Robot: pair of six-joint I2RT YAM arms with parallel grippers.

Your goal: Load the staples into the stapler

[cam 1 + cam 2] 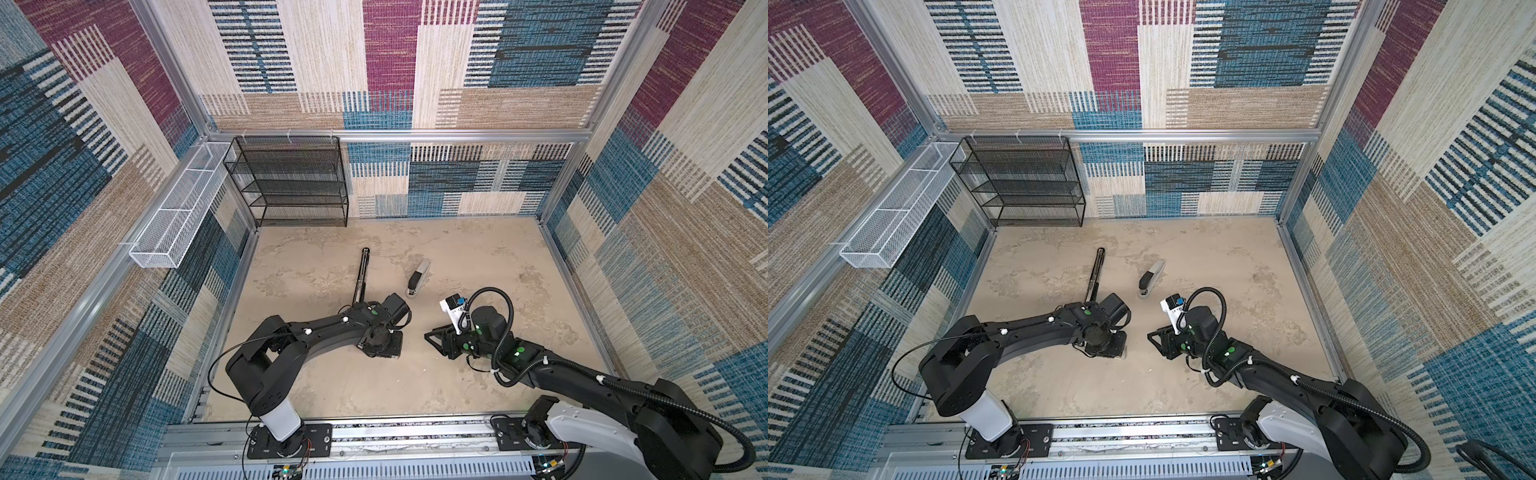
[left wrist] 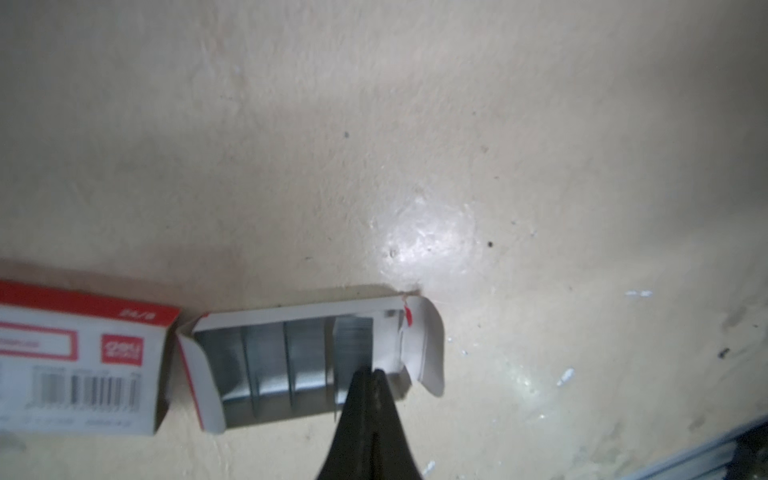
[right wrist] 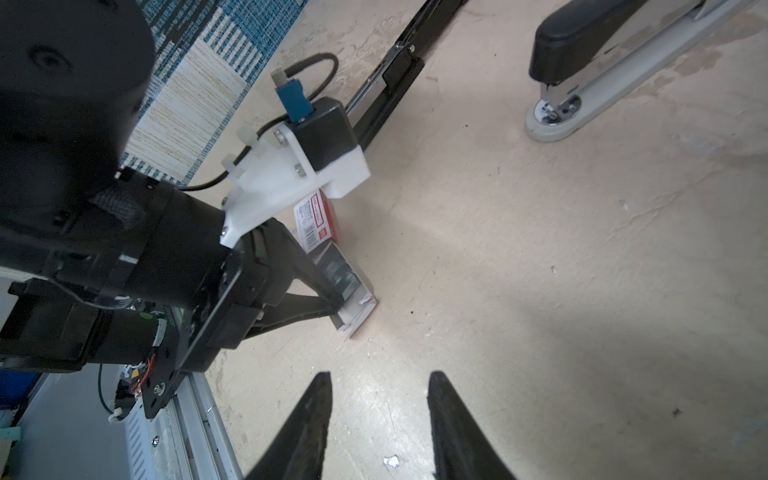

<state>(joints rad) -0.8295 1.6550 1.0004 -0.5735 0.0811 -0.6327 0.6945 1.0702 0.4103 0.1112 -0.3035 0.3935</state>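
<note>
The staples (image 2: 307,353) lie as grey strips in rows in a small white tray (image 2: 299,311). The tray is slid out of its white box with a red label (image 2: 75,353) and sits on the table. My left gripper (image 2: 371,370) is shut, its tips meeting on the thin edge of the end strip. The right wrist view shows the same tray (image 3: 353,311) and box (image 3: 318,220) under the left fingers (image 3: 320,305). The stapler (image 1: 417,278) (image 1: 1150,276) (image 3: 623,54), black on a grey base, lies farther back. My right gripper (image 3: 380,376) (image 1: 430,336) hovers open and empty over bare table.
A long black bar (image 1: 361,274) lies left of the stapler. A black mesh shelf (image 1: 291,183) stands at the back left. A white mesh basket (image 1: 174,208) hangs on the left wall. An aluminium rail (image 1: 374,432) runs along the front edge.
</note>
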